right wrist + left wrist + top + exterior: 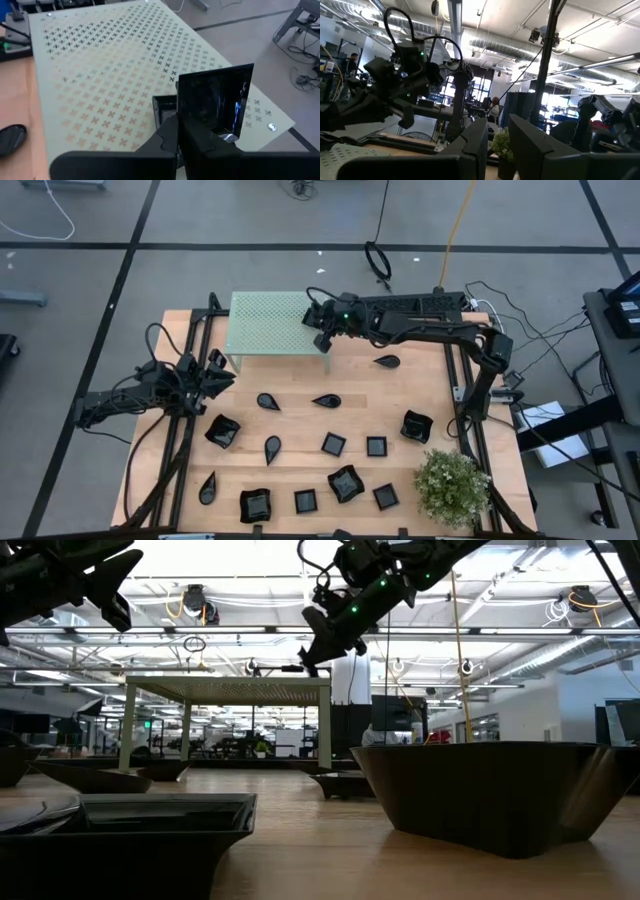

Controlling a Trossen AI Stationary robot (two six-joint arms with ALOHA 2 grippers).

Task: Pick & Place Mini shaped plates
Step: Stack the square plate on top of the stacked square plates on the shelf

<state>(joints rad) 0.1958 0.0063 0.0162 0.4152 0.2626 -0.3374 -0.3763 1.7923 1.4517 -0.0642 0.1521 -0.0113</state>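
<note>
My right gripper (177, 132) is shut on one small square glossy black dish (215, 102) and hovers over the green perforated platform (100, 75), near its right edge. Several more black dishes lie flat on the wooden table: teardrops (326, 401), small squares (333, 444) and larger wavy-rimmed ones (222, 431). My left gripper (215, 372) waits open at the table's left side, raised above the table (498, 145). My right gripper pinches the square dish by its lower rim (200, 131) between the two fingers (165, 140). They reach out over the platform from the table's right, slanting down. The dish stands on edge beyond the fingertips, its hollow face toward the wrist camera, lifted clear of the platform.
The platform (230, 690) stands on thin legs at the table's far edge. A small potted plant (452, 485) sits at the near right corner. In the low view two dishes (500, 795) (130, 840) loom close. Bare wood lies between the platform and the dishes.
</note>
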